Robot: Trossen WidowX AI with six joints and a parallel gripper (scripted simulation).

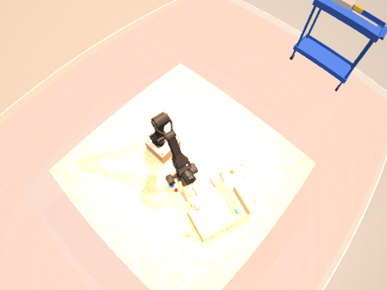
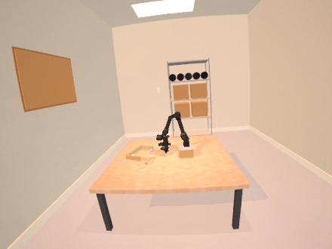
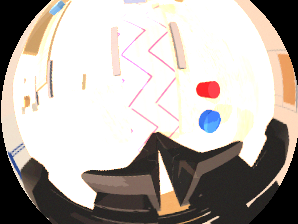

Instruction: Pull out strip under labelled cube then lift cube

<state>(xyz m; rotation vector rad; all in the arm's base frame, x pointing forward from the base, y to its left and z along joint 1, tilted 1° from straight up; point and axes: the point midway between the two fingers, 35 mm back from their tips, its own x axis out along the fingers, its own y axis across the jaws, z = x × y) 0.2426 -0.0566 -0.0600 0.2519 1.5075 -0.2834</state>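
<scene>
My gripper (image 3: 156, 135) (image 2: 165, 151) is shut on the near end of a pale strip (image 3: 150, 90) with pink zigzag lines, low at the table. The strip runs up the wrist view between two short pinkish rails (image 3: 116, 52) (image 3: 178, 46). A small whitish cube (image 1: 198, 206) (image 2: 151, 150) stands at the near side of the tray, in line with the strip; a pale bluish face (image 3: 134, 1) at the top of the wrist view looks like it. Its label is not readable. It appears to rest on the strip, but glare hides the contact. A light-blue cube (image 1: 237, 210) (image 2: 133, 155) (image 3: 57, 7) is at the tray's far side.
A red cylinder (image 1: 176, 190) (image 3: 208, 90) and a blue round piece (image 1: 171, 185) (image 2: 167, 151) (image 3: 210, 121) lie beside the strip, close to the gripper. The wooden tray (image 1: 194, 227) has raised walls. A small orange piece (image 1: 231, 170) (image 2: 146, 163) lies outside it.
</scene>
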